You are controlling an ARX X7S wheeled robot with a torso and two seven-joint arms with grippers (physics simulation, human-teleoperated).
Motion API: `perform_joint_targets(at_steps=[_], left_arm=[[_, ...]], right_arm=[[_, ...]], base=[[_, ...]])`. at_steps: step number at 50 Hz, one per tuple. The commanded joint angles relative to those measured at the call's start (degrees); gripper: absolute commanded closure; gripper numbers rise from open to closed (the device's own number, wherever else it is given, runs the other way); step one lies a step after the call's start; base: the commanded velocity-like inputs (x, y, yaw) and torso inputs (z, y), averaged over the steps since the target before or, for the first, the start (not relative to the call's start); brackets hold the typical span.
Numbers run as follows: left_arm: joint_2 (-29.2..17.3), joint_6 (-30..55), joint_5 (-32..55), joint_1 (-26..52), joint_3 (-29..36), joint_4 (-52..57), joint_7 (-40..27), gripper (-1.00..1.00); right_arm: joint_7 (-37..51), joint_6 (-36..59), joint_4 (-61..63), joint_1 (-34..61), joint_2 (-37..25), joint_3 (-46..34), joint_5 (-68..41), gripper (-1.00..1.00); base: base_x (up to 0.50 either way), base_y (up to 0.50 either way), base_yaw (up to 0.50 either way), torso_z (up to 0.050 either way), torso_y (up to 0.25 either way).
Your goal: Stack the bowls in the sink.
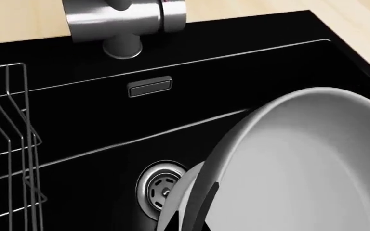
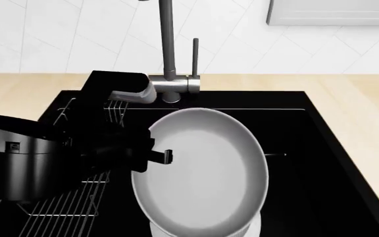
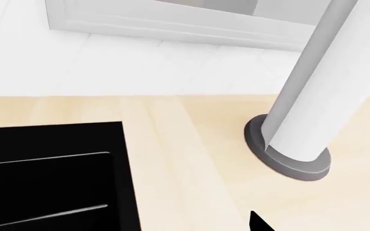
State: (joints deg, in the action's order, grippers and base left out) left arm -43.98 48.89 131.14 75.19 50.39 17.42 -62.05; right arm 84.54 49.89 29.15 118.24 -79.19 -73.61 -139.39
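Observation:
My left gripper [image 2: 160, 157] is shut on the left rim of the wide matte grey bowl [image 2: 203, 173] and holds it tilted above the black sink [image 2: 321, 163]. In the left wrist view the grey bowl [image 1: 300, 163] fills the lower right, with my dark fingers [image 1: 201, 219] pinching its rim. The glossy white bowl [image 2: 252, 228] lies under it, and only a sliver shows. That sliver [image 1: 175, 199] sits beside the round steel drain [image 1: 154, 188]. Of my right gripper only one dark fingertip [image 3: 259, 224] shows, over the wooden counter.
A wire dish rack [image 2: 71, 207] fills the sink's left part, also seen in the left wrist view [image 1: 8, 139]. The steel faucet [image 2: 168, 59] stands behind the sink. A white post on a grey base [image 3: 297, 120] stands on the counter [image 3: 191, 159] right of the sink.

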Motion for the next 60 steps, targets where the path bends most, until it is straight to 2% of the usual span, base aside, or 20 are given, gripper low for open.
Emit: perform_joint_targets(at_steps=[1,37,60], left_arm=[[1.4,-0.14,-0.64,0.07,1.09,-1.09,-0.36,1.0],[4.11,-0.41,-2.43,-3.15,3.22,-2.21,2.96,1.0],[3.9,-2.21,-4.5,-5.68,3.5,-2.6,3.91,1.0]], right_arm=[[-0.43,-0.14,0.33,-0.39,-0.7,0.21,0.28,-1.0],[-1.05,-0.35,0.52,-1.71,-1.03,0.48,1.17,-1.0],[-1.4,-0.93,1.49,-2.81,-1.86,0.61,1.7,-1.0]], base=[[0.0,0.0,0.0,0.0,0.0],[0.0,0.0,0.0,0.0,0.0],[0.0,0.0,0.0,0.0,0.0]])
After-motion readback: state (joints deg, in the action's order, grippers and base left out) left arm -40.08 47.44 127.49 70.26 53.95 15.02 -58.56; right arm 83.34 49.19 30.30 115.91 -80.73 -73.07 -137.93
